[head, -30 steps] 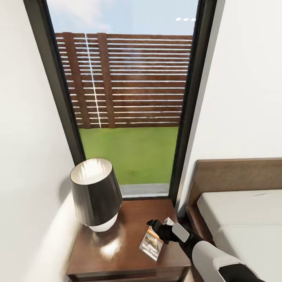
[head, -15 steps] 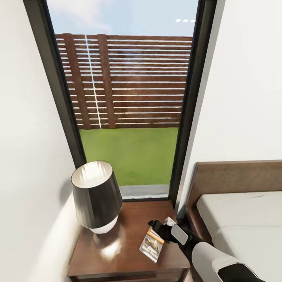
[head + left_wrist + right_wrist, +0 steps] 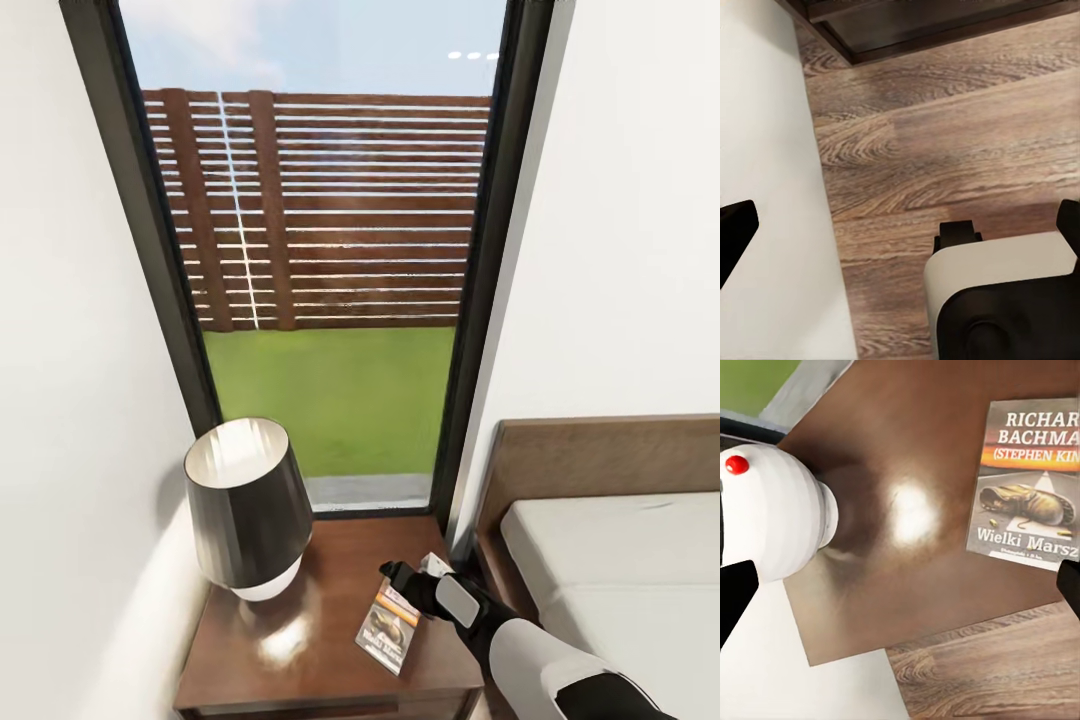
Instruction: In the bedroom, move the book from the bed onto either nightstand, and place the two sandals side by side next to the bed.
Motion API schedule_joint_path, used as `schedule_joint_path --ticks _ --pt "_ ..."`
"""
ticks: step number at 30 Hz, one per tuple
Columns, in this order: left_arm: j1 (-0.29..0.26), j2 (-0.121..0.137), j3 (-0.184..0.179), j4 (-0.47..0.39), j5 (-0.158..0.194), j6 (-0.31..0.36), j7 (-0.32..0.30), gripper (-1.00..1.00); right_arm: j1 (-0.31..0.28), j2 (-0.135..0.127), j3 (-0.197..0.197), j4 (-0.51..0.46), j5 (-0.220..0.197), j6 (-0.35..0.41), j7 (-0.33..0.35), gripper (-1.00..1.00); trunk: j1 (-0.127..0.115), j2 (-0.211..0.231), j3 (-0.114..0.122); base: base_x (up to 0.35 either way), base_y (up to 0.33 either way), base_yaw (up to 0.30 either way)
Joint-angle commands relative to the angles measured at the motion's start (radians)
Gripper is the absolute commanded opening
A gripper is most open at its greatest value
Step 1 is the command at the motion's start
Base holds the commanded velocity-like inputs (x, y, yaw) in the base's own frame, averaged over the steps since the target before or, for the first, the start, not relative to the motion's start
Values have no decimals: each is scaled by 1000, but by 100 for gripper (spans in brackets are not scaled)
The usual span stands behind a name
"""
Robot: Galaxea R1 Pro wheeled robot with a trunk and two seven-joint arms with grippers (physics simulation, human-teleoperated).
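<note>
book [image 3: 385, 628] flat on nightstand [image 3: 300, 650] — right pincer [image 3: 400, 580] above it

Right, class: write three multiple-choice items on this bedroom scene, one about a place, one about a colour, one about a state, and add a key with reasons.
1. Where does the book lie?
A. On the mattress
B. On the nightstand top
C. On the floor

2. What colour is the lamp shade on the outside?
A. Black
B. Bright blue
C. Red

3. How does the right gripper stand to the book?
A. Open, with the book lying flat, out of its grip
B. Shut on the book, lifting it
C. Pressing the book against the window

Key: 1 B, since the head view shows the book flat on the glossy brown top beside the lamp. 2 A, since the shade is black outside with a pale inside. 3 A, since the right wrist view shows the fingertips spread wide, with the book flat on the wood.
</note>
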Motion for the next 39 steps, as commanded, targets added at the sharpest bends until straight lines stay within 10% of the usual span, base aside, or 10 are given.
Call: schedule_joint_path --ticks 1,39 --pt "0 0 -8 0 9 -3 4 100 -1 0 10 0 -5 -3 1 100 -4 7 2 0 0 0" --pt "3 0 -2 49 15 -14 3 100 39 -1 38 42 15 -132 -2 100 -150 273 121 0 0 0"
